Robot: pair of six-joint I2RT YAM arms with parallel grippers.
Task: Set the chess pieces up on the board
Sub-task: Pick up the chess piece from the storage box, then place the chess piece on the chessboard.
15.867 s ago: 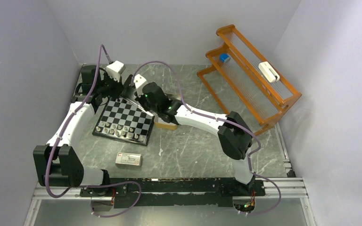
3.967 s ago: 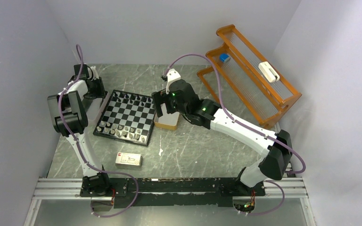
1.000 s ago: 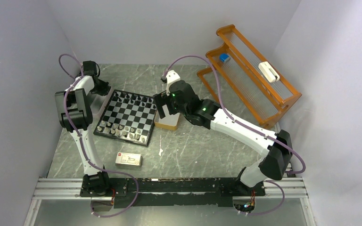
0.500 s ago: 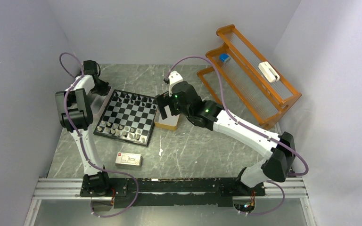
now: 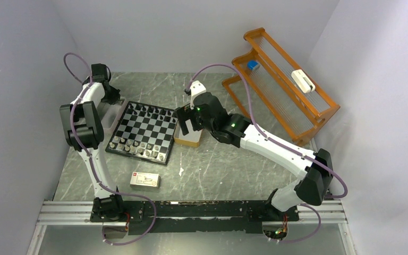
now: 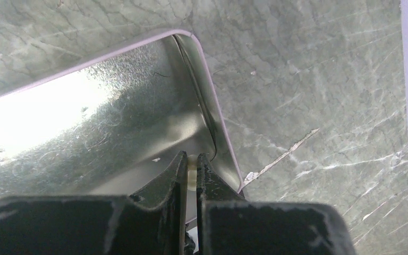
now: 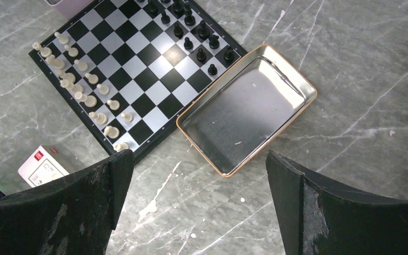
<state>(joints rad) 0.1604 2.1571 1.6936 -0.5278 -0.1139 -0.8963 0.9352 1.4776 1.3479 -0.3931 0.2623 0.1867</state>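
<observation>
Left hand (image 6: 191,158) pinches a pale piece (image 6: 192,173) over scratched metal tray (image 6: 138,122); right hand (image 7: 199,155) gapes.

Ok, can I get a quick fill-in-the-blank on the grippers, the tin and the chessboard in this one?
1. The right gripper hangs above the tin with its jaws ____.
2. That tin is ____.
3. In the top view, the far rows of the board hold the ____ chess pieces.
4. The left gripper is ____ on a small pale piece.

Missing words: open; empty; black; shut.
</observation>
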